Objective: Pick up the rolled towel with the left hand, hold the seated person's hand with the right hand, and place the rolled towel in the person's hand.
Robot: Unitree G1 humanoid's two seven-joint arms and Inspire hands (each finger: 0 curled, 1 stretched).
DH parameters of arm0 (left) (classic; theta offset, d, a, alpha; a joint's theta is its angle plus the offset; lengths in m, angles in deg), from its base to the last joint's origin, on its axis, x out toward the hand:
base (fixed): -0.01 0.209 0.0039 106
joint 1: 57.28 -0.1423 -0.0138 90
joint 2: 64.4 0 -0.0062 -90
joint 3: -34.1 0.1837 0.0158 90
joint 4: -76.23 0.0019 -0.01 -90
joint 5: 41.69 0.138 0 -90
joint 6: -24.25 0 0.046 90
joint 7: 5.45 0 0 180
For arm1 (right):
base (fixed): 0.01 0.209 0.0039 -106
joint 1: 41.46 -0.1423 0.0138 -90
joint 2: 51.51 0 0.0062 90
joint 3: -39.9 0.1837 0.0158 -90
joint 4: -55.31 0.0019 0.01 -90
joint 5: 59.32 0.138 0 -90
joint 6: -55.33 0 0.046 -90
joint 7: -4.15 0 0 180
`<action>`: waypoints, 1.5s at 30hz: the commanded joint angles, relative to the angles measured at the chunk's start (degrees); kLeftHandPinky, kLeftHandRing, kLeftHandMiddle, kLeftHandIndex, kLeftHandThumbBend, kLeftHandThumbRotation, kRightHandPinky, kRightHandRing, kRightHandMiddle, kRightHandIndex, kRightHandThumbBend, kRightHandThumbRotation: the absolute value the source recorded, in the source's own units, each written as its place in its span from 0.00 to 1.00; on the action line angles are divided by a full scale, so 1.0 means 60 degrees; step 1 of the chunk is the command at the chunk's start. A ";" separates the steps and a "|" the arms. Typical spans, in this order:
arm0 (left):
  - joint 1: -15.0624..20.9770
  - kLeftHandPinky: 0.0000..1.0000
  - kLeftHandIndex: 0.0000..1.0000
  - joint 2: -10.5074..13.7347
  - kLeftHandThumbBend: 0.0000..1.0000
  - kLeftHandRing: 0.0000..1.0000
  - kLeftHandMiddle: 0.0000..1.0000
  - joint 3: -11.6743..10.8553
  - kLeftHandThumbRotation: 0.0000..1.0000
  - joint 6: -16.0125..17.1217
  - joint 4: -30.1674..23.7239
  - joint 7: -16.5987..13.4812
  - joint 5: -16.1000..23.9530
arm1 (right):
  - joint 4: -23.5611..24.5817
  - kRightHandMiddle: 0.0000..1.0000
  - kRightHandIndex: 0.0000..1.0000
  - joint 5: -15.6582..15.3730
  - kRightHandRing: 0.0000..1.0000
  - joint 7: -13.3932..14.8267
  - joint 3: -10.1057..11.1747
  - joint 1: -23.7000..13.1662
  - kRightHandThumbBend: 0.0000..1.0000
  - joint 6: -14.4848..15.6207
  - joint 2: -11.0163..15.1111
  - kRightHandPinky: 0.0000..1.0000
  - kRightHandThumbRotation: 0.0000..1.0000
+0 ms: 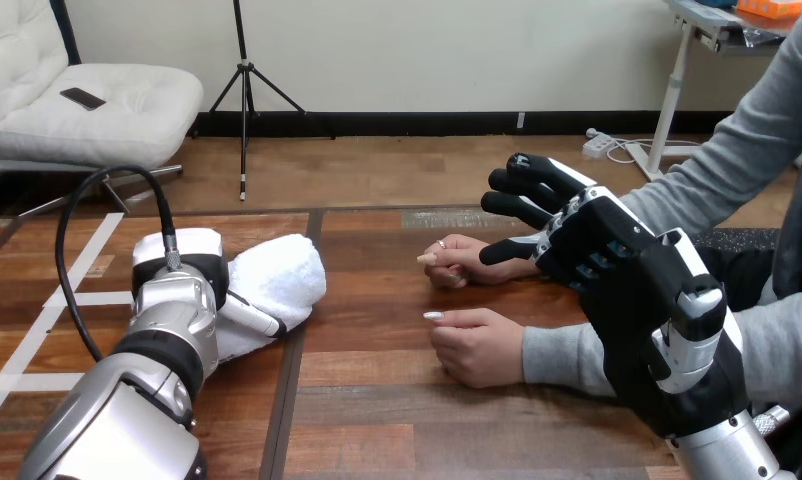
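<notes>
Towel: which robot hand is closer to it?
Left. The left hand touches the towel at the view's left. The right hand is far off to the right, beside the person's far hand.

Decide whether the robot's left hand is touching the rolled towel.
Touching. The head view shows the left hand resting against the rolled towel, a finger lying across its white cloth.

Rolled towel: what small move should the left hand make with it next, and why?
Probably close its fingers round it. The left hand is still open against the rolled towel, which lies on the table, while the open right hand sits by the person's farther hand, not yet curled round it.
</notes>
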 commanded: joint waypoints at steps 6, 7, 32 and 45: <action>0.0450 1.00 0.99 -0.0138 0.94 1.00 0.99 0.0150 0.59 -0.0028 -0.0024 -0.0046 0.0150 | 0.0424 0.86 0.84 0.0019 0.84 0.0117 0.0139 -0.0446 1.00 -0.0153 0.0047 0.66 1.00; 0.0447 1.00 0.97 -0.0133 0.93 0.99 0.98 0.0149 0.59 -0.0012 -0.0027 -0.0049 0.0148 | 0.0428 0.86 0.84 0.0022 0.84 0.0114 0.0139 -0.0446 1.00 -0.0147 0.0047 0.66 1.00; 0.0345 0.27 0.58 -0.0151 0.88 0.38 0.49 -0.0665 0.09 0.0291 -0.0122 -0.0924 -0.0671 | 0.0450 0.86 0.85 0.0028 0.85 0.0103 0.0119 -0.0450 1.00 -0.0084 0.0072 0.66 1.00; 0.0317 0.14 0.65 -0.0159 0.73 0.21 0.31 -0.0603 0.00 0.0491 -0.0143 -0.1359 -0.0697 | 0.0440 0.87 0.85 0.0018 0.86 0.0128 0.0110 -0.0448 1.00 -0.0034 0.0065 0.66 1.00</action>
